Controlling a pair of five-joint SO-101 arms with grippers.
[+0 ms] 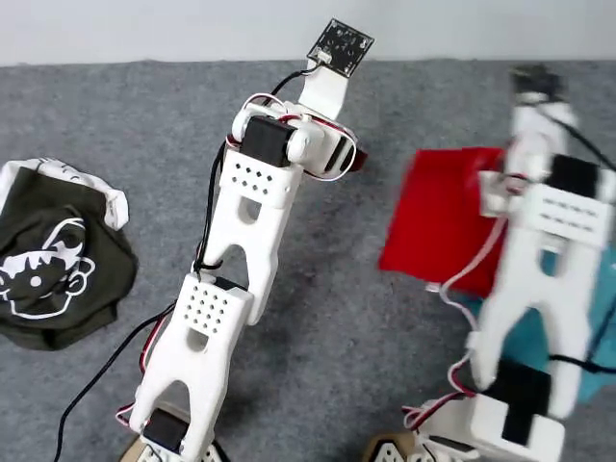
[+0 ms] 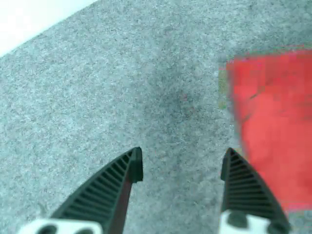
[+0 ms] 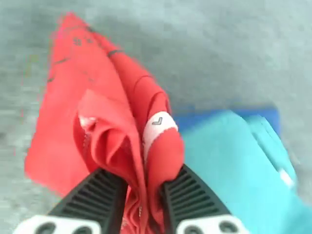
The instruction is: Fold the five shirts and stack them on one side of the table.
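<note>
A red shirt (image 1: 438, 221) is held up folded over the right side of the grey table, partly under the right arm. My right gripper (image 3: 141, 195) is shut on a bunched fold of the red shirt (image 3: 122, 131), lifting it. Beneath and beside it lies a teal shirt (image 3: 234, 170), also at the right edge in the high view as the teal shirt (image 1: 597, 318). A dark olive shirt (image 1: 58, 265) with a white cartoon face lies crumpled at the far left. My left gripper (image 2: 183, 168) hangs open over bare carpet, just beside the red shirt (image 2: 273, 117).
Grey carpet (image 1: 337, 318) covers the table between the two arms. A blue cloth edge (image 3: 229, 114) shows under the teal shirt. Cables trail from both arm bases near the front edge.
</note>
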